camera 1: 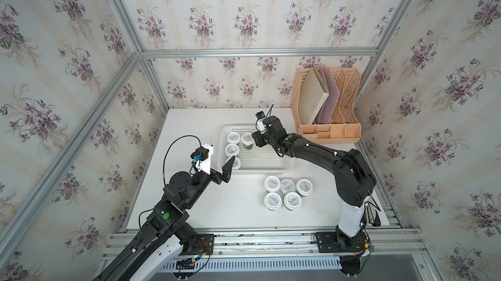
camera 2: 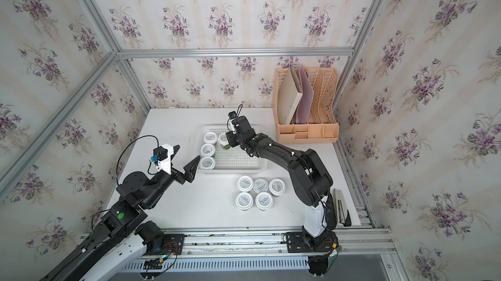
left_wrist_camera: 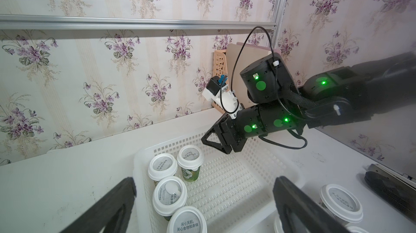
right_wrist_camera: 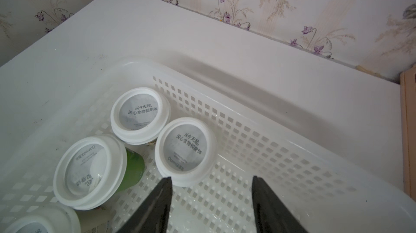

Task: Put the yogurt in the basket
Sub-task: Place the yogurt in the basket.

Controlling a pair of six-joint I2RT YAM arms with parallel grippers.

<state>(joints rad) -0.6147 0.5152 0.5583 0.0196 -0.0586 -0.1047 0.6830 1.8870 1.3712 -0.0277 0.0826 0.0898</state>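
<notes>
Yogurt (camera 1: 287, 185) loading into basket (camera 1: 263, 157), part done. Counted nine alike cups in both top views: four upright inside the basket, ranged along its side nearest the left arm, and five clustered on the table (camera 1: 217, 206) just outside the basket's front wall, lids touching or nearly so. Found the left end effector (camera 2: 189, 152) spread wide and empty, hovering just beside the basket on that same side. Found the right end effector (right_wrist_camera: 211, 179) above the basket floor, jaws parted with nothing between them, tips just short of the nearest cup (right_wrist_camera: 184, 150); could not rule out contact with that lid. Judged each cup light, small and easily tipped: narrow tapering greenish body under a broader white lid. Judged the lid stiff, with a raised rim; judged the body wall thinner, smooth, and liable to dent or slip under a hard squeeze. Recommended a hold across the body directly beneath the overhanging lid, with the rim serving as a stop, or across the lid rim itself from above. Noted little room for entry within the table cluster; reckoned an outer cup, approached from its free side, the safer next pick. Advised a low, upright set-down beside the four already placed, with a gentle release, to avoid knocking them over.
</notes>
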